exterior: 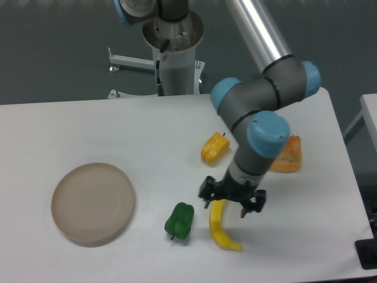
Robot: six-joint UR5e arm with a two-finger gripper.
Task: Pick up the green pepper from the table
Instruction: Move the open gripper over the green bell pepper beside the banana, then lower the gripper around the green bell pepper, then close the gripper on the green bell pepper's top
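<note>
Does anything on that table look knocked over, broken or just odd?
Nothing stands out. The green pepper, banana, yellow pepper and orange piece lie whole on the white table, and the plate sits flat. The gripper hangs above the banana, holding nothing.

Robotics lab — a test bench, no home kitchen.
Industrial arm (259, 112) on a pedestal at the far edge, bare white table (88, 124), plain grey backdrop, toy-looking produce laid out — green pepper (179, 220), banana (221, 226).
</note>
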